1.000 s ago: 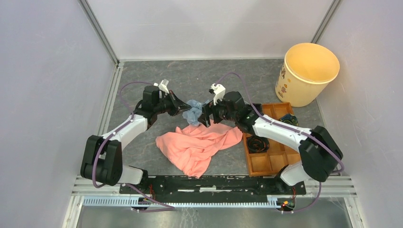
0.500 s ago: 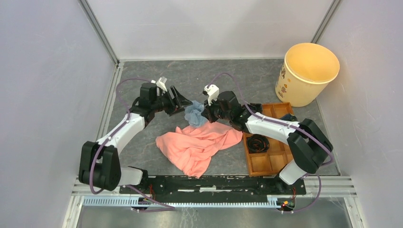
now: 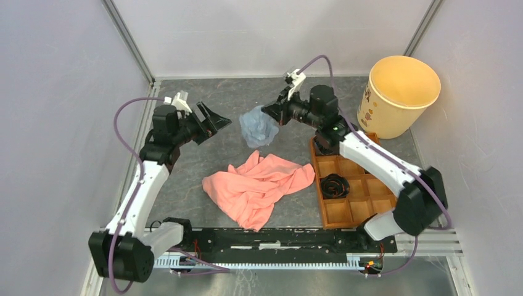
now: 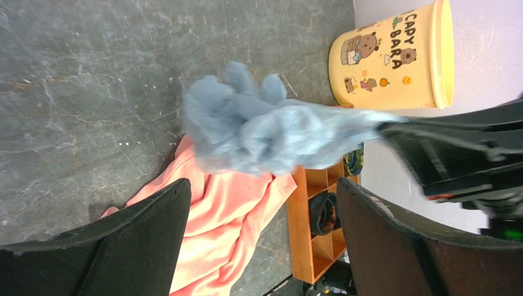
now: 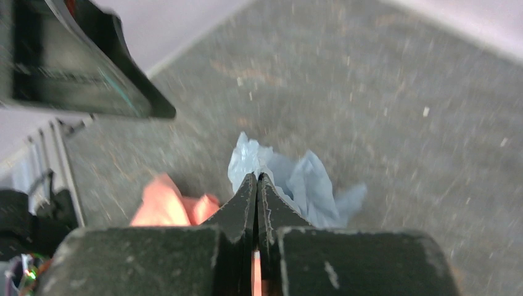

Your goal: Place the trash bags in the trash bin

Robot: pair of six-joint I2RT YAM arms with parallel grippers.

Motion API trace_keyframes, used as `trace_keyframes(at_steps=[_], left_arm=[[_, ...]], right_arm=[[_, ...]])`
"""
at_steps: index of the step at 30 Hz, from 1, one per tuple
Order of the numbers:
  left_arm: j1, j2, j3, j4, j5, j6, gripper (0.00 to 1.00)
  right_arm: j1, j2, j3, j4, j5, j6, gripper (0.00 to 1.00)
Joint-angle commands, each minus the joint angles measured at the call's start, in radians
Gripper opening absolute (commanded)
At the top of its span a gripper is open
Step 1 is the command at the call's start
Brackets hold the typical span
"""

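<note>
My right gripper (image 3: 267, 112) pinches the blue bag (image 3: 258, 127), left of the bin (image 3: 383, 117); my left gripper (image 3: 218, 123), farther from the bin, gapes empty.

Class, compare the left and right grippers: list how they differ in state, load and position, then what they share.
The left gripper stands open and empty; the right gripper is shut on the blue bag. The left gripper is apart from the bag; the right pinches its edge. The right gripper is nearer the trash bin than the left. Both are black and face the bag.
</note>
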Motion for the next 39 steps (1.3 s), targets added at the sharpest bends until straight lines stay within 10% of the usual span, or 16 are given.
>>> trace_keyframes(at_steps=[1,6,11,19,29,39], left_arm=[[0.003,-0.102,0.104,-0.073,-0.102,0.105,0.96],[0.002,-0.134,0.12,-0.108,-0.118,0.129,0.99],[0.004,-0.136,0.044,-0.093,-0.034,0.085,0.99],[0.004,-0.158,0.002,-0.077,0.006,0.055,1.0],[-0.077,-0.132,-0.115,0.149,0.134,-0.106,0.88],[-0.087,-0.134,-0.136,0.137,0.077,-0.117,0.86]], right_arm=[[0.018,-0.178,-0.01,0.16,0.006,0.0,0.01],[0.005,-0.078,-0.127,0.066,0.314,-0.011,0.01],[0.059,0.151,0.133,-0.272,0.246,-0.06,0.01],[0.157,0.06,0.151,-0.172,0.432,-0.174,0.01],[0.139,0.042,0.019,0.05,0.185,0.054,0.0],[0.144,-0.063,0.118,-0.211,0.63,-0.241,0.01]])
